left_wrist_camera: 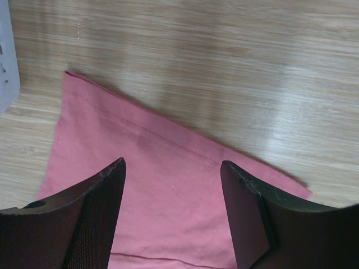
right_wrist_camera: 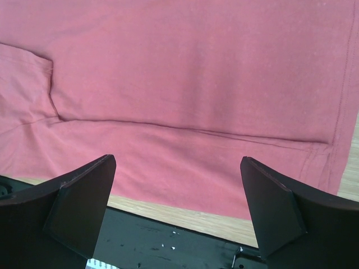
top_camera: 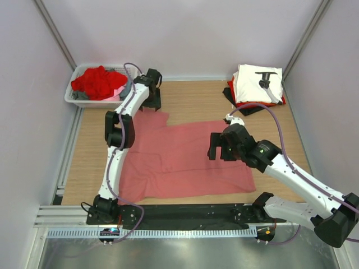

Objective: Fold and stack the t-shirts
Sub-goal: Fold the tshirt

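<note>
Wooden table (top_camera: 190, 98) carried the salmon-pink t-shirt (top_camera: 179, 162) spread flat at its centre. Over the far sleeve (left_wrist_camera: 112, 134) the left gripper (left_wrist_camera: 173, 165), and over the right half the right gripper (right_wrist_camera: 178, 159), both gaped empty. Folding looked barely started; next, 2 edge pinches seemed needed.

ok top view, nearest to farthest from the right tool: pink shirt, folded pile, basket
1. large salmon-pink cloth t-shirt, spread directly under the right tool
2. folded stack topped by a white cloth tee, far right corner
3. white plastic basket, far left corner
</note>
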Available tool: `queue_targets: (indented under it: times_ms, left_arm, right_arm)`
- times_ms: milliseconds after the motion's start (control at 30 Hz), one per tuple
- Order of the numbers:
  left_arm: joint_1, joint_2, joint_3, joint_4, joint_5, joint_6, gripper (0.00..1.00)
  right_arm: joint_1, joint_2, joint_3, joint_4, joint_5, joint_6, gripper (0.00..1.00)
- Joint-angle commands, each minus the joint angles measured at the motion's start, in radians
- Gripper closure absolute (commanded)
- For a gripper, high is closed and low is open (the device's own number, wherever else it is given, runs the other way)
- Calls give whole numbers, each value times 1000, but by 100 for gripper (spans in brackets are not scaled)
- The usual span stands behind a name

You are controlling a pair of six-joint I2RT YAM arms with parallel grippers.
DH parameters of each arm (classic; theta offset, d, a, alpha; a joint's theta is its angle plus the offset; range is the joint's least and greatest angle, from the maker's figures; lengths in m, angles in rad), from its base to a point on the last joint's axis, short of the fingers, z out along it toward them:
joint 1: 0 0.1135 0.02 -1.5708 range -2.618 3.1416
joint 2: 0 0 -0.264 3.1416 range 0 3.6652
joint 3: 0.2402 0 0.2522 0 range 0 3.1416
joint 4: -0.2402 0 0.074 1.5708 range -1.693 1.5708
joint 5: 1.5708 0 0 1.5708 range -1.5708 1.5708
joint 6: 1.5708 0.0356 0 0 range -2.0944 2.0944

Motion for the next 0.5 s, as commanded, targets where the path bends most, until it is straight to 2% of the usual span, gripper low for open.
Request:
queue_targets:
  times_ms: [0, 133, 233, 333, 367, 467]
  left_arm:
    - [3, 8, 10, 48, -21, -4, 30]
    - [3, 42, 7, 53, -33, 2, 32]
    - [3, 63, -8, 62, -29, 0, 39]
    - [4, 79, -13, 68, -26, -6, 60]
    - [3, 80, -13, 70, -21, -4, 73]
    - [4, 70, -19, 61, -12, -6, 90]
  right_arm:
    - [-4, -8, -16, 29, 3, 11, 0]
    - [-6, 9, -19, 35, 17, 12, 0]
    - [-29, 36, -12, 47, 44, 1, 0]
    - [-125, 91, 10, 84, 22, -28, 0]
    - [-164, 107, 11, 103, -10, -37, 0]
    - [-317, 185, 36, 162, -101, -57, 1]
